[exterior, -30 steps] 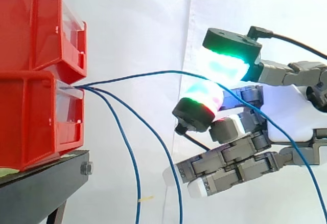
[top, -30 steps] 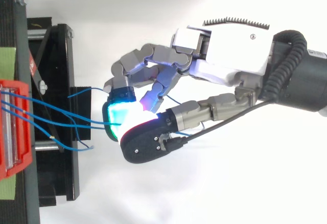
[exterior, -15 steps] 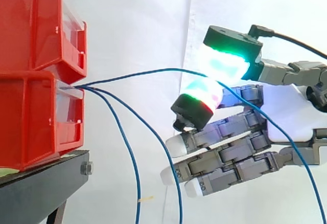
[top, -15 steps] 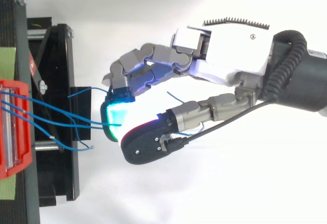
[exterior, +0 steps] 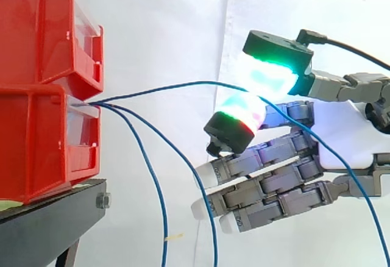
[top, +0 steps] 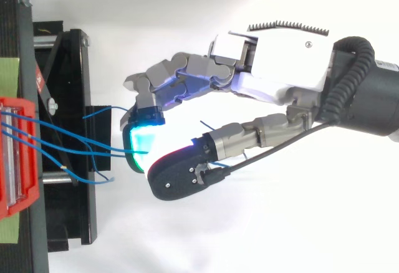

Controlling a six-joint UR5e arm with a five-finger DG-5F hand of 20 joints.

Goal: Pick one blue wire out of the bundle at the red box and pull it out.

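Observation:
Two red boxes are stacked at the left; the blue wires come out of the front of the lower red box. The top blue wire arches right and passes between two glowing green pads of my hand, then falls away to the lower right. From above, that wire runs from the box into the pinch of the hand, which is shut on it. The other fingers reach out nearly straight below the pinch, toward the box.
Two more blue wires hang down from the same box front, left of the hand. The boxes rest on a black stand whose frame sticks out toward the hand. A white curtain hangs behind.
The uppermost finger under the pinch has uncurled and stretched out toward the box. The pinching pads and the top wire have stayed where they were.

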